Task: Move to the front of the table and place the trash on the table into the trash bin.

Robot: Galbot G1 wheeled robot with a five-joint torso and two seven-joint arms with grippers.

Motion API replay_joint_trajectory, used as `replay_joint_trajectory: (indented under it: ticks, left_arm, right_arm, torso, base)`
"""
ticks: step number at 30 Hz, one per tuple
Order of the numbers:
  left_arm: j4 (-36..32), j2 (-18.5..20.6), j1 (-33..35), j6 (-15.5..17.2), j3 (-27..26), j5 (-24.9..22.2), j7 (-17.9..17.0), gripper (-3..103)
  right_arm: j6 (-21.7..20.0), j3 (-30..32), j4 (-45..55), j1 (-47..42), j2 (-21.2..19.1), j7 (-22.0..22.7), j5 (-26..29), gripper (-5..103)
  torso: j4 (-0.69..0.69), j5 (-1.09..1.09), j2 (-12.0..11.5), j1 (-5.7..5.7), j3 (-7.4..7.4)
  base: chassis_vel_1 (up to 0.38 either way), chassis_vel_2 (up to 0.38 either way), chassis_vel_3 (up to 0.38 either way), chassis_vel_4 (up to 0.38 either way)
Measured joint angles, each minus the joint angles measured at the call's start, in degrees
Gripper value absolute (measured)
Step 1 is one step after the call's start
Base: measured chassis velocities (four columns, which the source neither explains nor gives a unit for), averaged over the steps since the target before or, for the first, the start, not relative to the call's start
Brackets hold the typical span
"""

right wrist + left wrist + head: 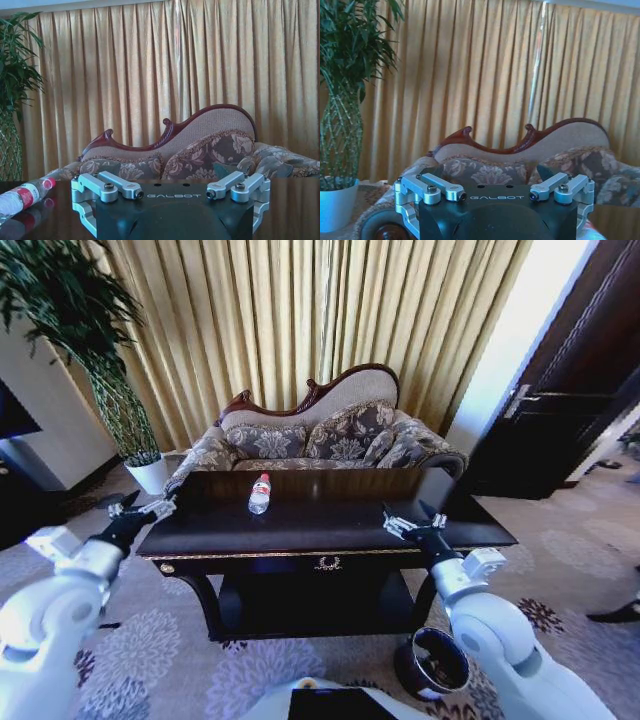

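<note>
Trash bin (432, 662) beside table (330, 530); bottle (260, 493) lying on top; both end effectors (140, 510) (413, 524) wide

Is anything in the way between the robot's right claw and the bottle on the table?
Nothing visible. The right gripper hovers open over the table, and only bare tabletop lies between it and the bottle.

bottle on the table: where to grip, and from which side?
Grip the bottle mid-body, at the labelled part, coming down from above. It lies on its side on the table, cap toward the sofa, so closing across its width should hold. The right pincer and left pincer hover, open.
</note>
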Motion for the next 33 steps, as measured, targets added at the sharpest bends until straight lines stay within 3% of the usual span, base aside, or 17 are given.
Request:
replay_joint_trajectory:
  ticks: [4,7,8,11,12,14,18,21,24,27,33]
  left_arm:
    - [1.94,3.40,-3.31,0.76,2.04,-1.88,-3.21,100]
    - [2.28,6.55,-8.77,2.78,6.71,-5.50,-9.79,100]
    - [2.28,6.55,-8.77,2.78,6.71,-5.50,-9.79,100]
    - [3.85,9.14,-17.37,3.80,16.66,-7.79,-16.48,100]
    - [3.85,9.14,-17.37,3.80,16.66,-7.79,-16.48,100]
    - [6.40,10.39,-23.54,4.48,24.00,-8.65,-19.09,100]
    - [8.64,10.54,-28.44,5.19,29.71,-10.01,-21.38,100]
    - [12.58,9.52,-37.77,6.30,41.83,-13.66,-25.16,100]
    - [13.30,9.20,-39.73,6.33,44.30,-13.81,-25.41,100]
    - [16.53,6.61,-48.02,6.59,53.11,-14.09,-26.41,100]
    - [18.79,2.32,-53.18,7.21,61.13,-14.94,-30.76,100]
  right_arm:
    - [-0.01,0.02,-0.29,-0.12,-0.11,-0.01,-0.01,100]
    - [-0.01,0.01,-0.61,-0.15,-0.26,-0.01,0.00,100]
    - [-0.01,0.01,-0.61,-0.15,-0.26,-0.01,0.00,100]
    - [-0.02,-0.11,-1.18,0.06,-0.38,-0.01,0.09,100]
    - [-0.02,-0.11,-1.18,0.06,-0.38,-0.01,0.09,100]
    - [-0.02,-0.11,-1.58,0.26,-0.73,-0.01,0.23,100]
    - [-0.02,-0.02,-2.20,0.76,-1.03,-0.02,0.37,100]
    - [0.02,0.02,-3.66,2.14,-1.13,-0.03,0.81,100]
    - [0.04,0.03,-3.98,2.39,-1.13,-0.03,0.93,100]
    - [0.22,0.06,-5.80,3.33,-1.14,-0.21,1.09,100]
    - [1.07,0.34,-8.02,4.08,-0.90,-1.16,1.07,100]
  torso:
    - [0.01,0.01,0.00,-0.01,0.00]
    - [0.02,0.01,0.00,-0.01,0.00]
    - [0.02,0.01,0.00,-0.01,0.00]
    - [-0.01,0.01,0.00,-0.01,0.00]
    - [-0.01,0.01,0.00,-0.01,0.00]
    - [-0.02,0.03,0.00,-0.01,0.00]
    - [0.00,0.01,0.00,-0.01,0.00]
    - [0.00,0.01,0.00,-0.01,0.00]
    - [0.01,0.01,0.00,-0.01,0.00]
    - [0.00,0.04,0.00,-0.01,0.00]
    - [-0.01,0.03,0.00,-0.01,0.00]
  base:
    - [0.000,0.000,0.000,0.000]
    - [0.000,0.000,0.000,0.000]
    - [0.000,0.000,0.000,0.000]
    - [0.000,0.000,0.000,0.000]
    - [0.000,0.000,0.000,0.000]
    - [0.000,0.000,0.000,0.000]
    - [0.000,0.000,0.000,0.000]
    - [0.000,0.000,0.000,0.000]
    - [0.000,0.000,0.000,0.000]
    - [0.000,0.000,0.000,0.000]
    - [0.000,0.000,0.000,0.000]
